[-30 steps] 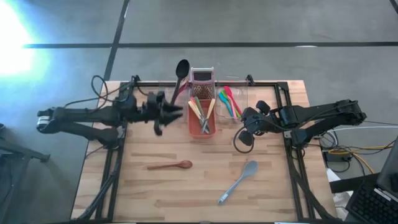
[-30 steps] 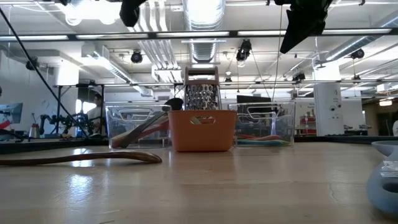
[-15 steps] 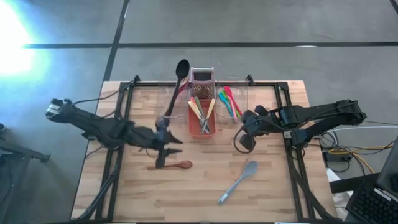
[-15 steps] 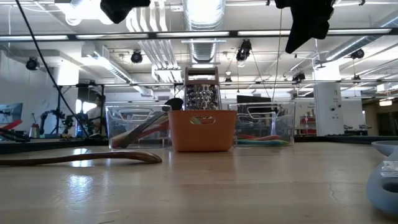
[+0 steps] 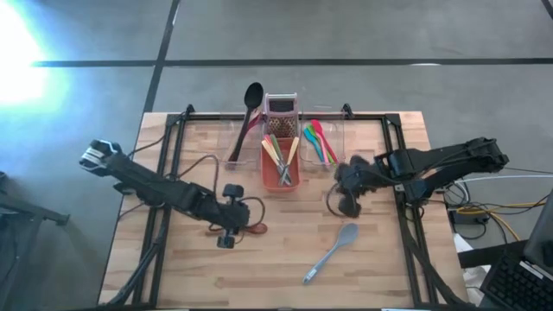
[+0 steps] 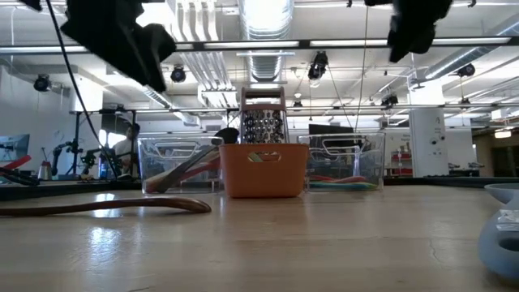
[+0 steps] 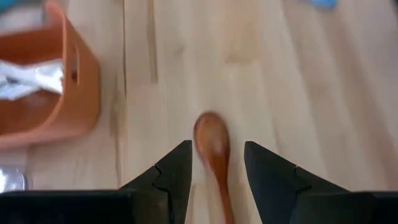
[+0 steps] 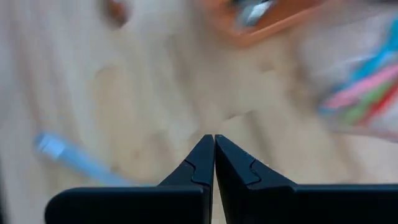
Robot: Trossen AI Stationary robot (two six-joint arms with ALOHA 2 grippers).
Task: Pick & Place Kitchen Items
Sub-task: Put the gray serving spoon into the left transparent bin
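Wooden spoon [image 5: 246,230] is lying flat on the table [image 5: 380,268], left of centre, w/ the left gripper [image 5: 232,226] hanging over its bowl end. In the left wrist view the spoon's bowl [image 7: 212,138] is sitting btw the two fingers [image 7: 174,177], which are partly open on either side of it and not touching it. From the low view the spoon [image 6: 105,206] is showing as a long brown curve lying on the wood at the left.

Grey-blue spatula [image 5: 331,252] is lying diagonally on the table nearer the right, head pointing toward the far right. Right gripper [image 5: 349,206] is hovering above the table just beyond that head, near the clear tub, fingertips pressed together w/ nothing btw them in the right wrist view [image 8: 214,163].

Orange tub [image 5: 282,161] is sitting at the far middle w/ yellow-handled knives [image 5: 270,150] standing in it, and a metal grater [image 5: 280,108] is right behind it. Clear tub [image 5: 243,142] on its left is holding a black ladle [image 5: 251,104] that's leaning out over the far edge. Clear tub on the right [image 5: 333,136] is holding the pink, red, green and blue utensils [image 5: 319,141].
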